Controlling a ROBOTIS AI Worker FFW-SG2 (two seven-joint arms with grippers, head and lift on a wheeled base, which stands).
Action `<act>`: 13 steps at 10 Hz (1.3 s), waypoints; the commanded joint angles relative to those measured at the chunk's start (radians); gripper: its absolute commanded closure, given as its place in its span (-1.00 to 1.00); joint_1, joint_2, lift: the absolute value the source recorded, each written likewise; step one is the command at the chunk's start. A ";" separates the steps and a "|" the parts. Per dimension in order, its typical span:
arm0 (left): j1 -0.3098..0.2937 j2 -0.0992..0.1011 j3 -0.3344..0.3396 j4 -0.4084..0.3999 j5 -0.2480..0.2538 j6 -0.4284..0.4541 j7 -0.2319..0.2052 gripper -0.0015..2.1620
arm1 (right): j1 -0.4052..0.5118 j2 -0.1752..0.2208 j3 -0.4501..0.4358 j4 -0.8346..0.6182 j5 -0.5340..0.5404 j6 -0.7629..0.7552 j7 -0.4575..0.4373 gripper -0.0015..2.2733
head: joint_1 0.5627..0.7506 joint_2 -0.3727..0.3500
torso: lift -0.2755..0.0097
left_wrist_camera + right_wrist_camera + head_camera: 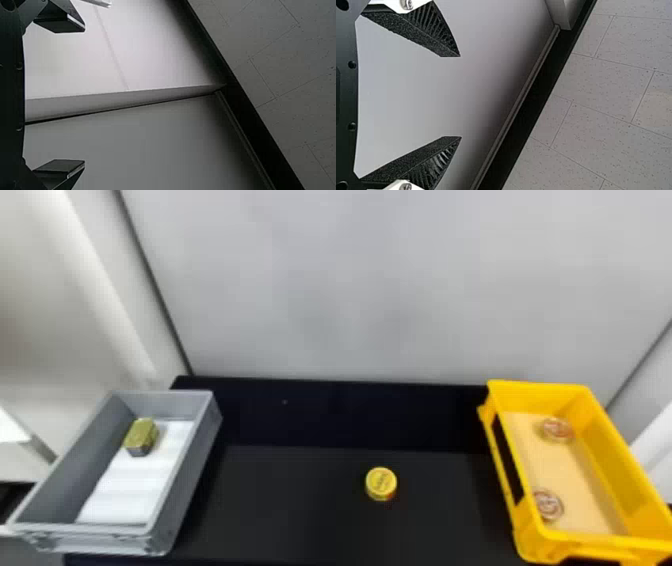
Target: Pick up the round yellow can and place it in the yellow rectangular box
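- So the round yellow can (381,483) was sitting upright on the black counter (300,500), out between the two bins and a bit nearer the yellow one.
- My left end effector (84,95) was spread wide, nothing in its grip, with pale wall panels behind it.
- Same deal with my right end effector (460,96): fingers well apart, holding nothing, pale wall and speckled tiles (613,99) beyond.
- Over on the right I had the yellow rectangular box (535,395), tan liner (570,480) inside, plus two round reddish-topped things, one farther back (557,430) and one nearer me (548,506).
- On the left was a grey bin (192,475) with a white liner (130,495) and a greenish-gold blocky tin (141,436) toward its far end.
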 commanded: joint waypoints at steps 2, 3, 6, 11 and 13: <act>0.000 0.000 0.002 0.000 0.000 0.000 0.000 -0.92 | -0.001 -0.001 0.000 -0.002 -0.003 0.007 0.000 -1.00 | 0.39 0.18 | 0.91; -0.001 0.000 0.002 0.000 0.000 0.003 0.000 -0.92 | 0.002 -0.001 0.000 -0.003 -0.003 0.010 0.000 -1.00 | 0.39 0.18 | 0.91; -0.003 0.000 0.000 0.000 0.000 0.008 0.000 -0.92 | 0.016 0.005 -0.006 -0.006 -0.043 0.083 -0.028 -1.00 | 0.39 0.18 | 0.91; -0.003 -0.003 -0.009 0.000 0.000 0.022 -0.003 -0.92 | -0.009 0.204 -0.115 0.107 -0.130 0.992 0.339 -0.98 | 0.39 0.18 | 0.91; -0.006 -0.006 -0.017 0.002 0.000 0.023 0.000 -0.92 | 0.014 0.200 -0.029 0.215 -0.087 1.050 0.592 -0.98 | 0.39 0.18 | 0.91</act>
